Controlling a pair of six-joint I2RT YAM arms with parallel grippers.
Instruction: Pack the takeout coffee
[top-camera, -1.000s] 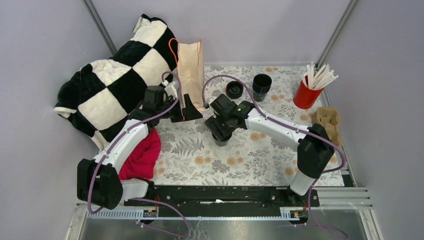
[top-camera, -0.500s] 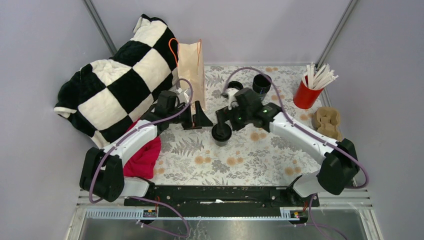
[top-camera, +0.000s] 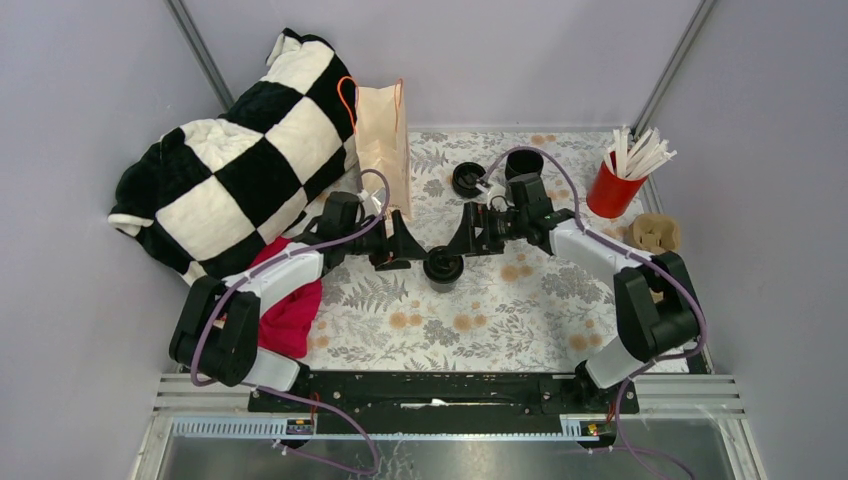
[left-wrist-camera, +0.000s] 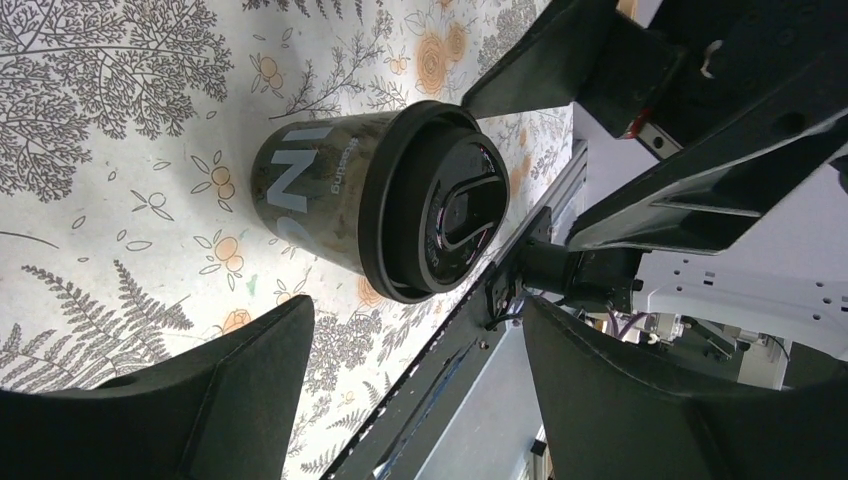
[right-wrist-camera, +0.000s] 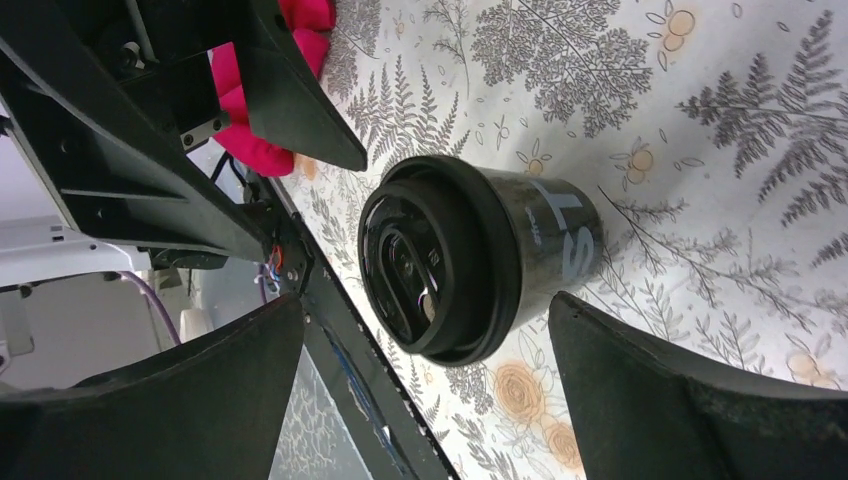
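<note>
The takeout coffee (top-camera: 443, 268), a small black cup with a round black lid, stands upright on the floral tablecloth. It also shows in the left wrist view (left-wrist-camera: 390, 200) and in the right wrist view (right-wrist-camera: 470, 255). My left gripper (top-camera: 412, 248) is open just left of it, with the cup ahead of its fingertips (left-wrist-camera: 270, 340). My right gripper (top-camera: 462, 240) is open just right of the cup, its fingers (right-wrist-camera: 640, 380) apart with the lid ahead of their tips, not touching. Each gripper shows across the cup in the other's wrist view.
A paper bag (top-camera: 383, 140) stands upright behind the left gripper. A stack of black cups (top-camera: 523, 170) and a stack of lids (top-camera: 468, 180) are at the back. A red cup of straws (top-camera: 612, 188), a cardboard carrier (top-camera: 655, 235), a checkered blanket (top-camera: 240, 150) and pink cloth (top-camera: 288, 310) lie round the edges.
My right gripper, which was over the cup, has turned and is now just right of it, leaving the cup standing. My left gripper has moved from beside the bag toward the cup.
</note>
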